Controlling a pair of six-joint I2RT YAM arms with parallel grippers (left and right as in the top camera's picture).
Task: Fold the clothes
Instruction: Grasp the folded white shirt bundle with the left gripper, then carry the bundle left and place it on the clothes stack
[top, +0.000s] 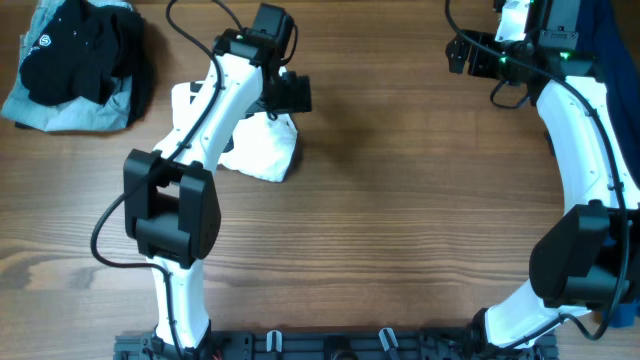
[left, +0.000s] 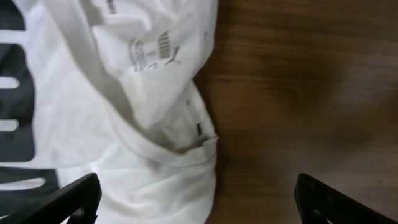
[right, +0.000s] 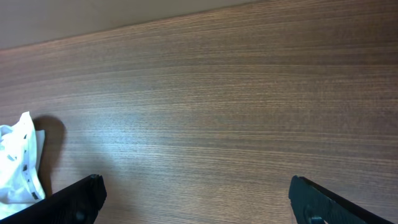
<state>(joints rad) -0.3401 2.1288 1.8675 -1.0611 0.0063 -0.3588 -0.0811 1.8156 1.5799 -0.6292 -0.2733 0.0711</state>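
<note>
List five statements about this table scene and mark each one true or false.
1. The white T-shirt lies bunched up, not folded. True.
2. The left gripper is shut on the T-shirt. False: it is open, with the shirt below it.
3. The right gripper is shut on the T-shirt. False: it is open and empty over bare table.
4. A pile of black and grey-blue garments sits at the table's far left corner. True.
5. The T-shirt bears black lettering. True, as the left wrist view shows.
</note>
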